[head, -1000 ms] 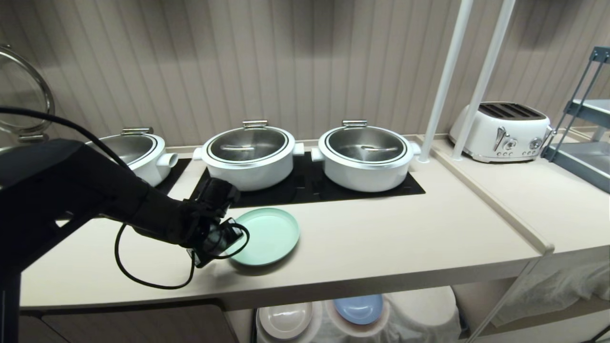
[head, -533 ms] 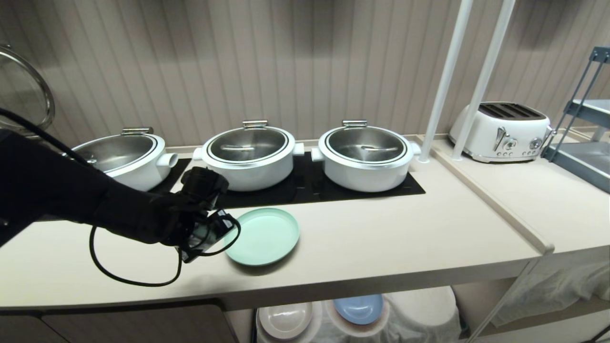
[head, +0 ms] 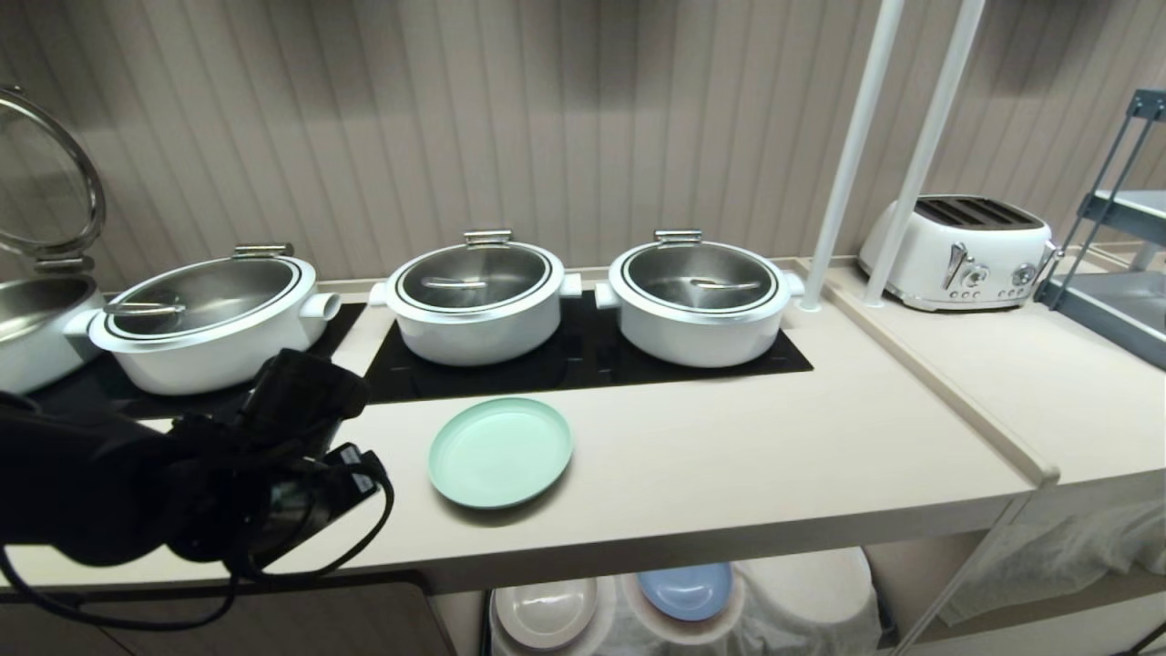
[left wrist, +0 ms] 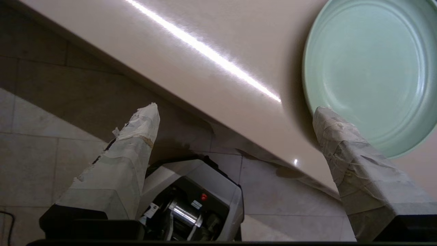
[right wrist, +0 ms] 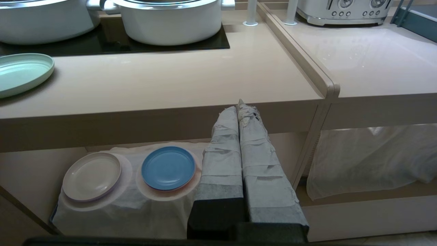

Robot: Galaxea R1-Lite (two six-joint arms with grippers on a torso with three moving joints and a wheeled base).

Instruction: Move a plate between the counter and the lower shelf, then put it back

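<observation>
The mint-green plate (head: 500, 452) lies flat on the beige counter (head: 729, 456), just in front of the black cooktop. My left gripper (head: 319, 483) hangs over the counter's front edge, to the left of the plate and clear of it. In the left wrist view that gripper (left wrist: 235, 107) is open and empty, and one taped finger (left wrist: 344, 153) hides part of the plate's (left wrist: 368, 68) near rim. My right gripper (right wrist: 240, 104) is shut and empty, parked low in front of the lower shelf (right wrist: 293, 147). The plate (right wrist: 20, 73) also shows there on the counter (right wrist: 170, 82).
Two white pots (head: 478, 296) stand on the cooktop behind the plate. A white toaster (head: 956, 251) and two white posts (head: 856, 155) are at the right. On the lower shelf, a blue plate (right wrist: 168, 167) and a cream plate (right wrist: 91, 176) rest on cloth-draped stacks.
My left gripper has let go of the plate's left rim, opened wider and drawn back left toward the counter's front edge. The plate has stayed where it was.
</observation>
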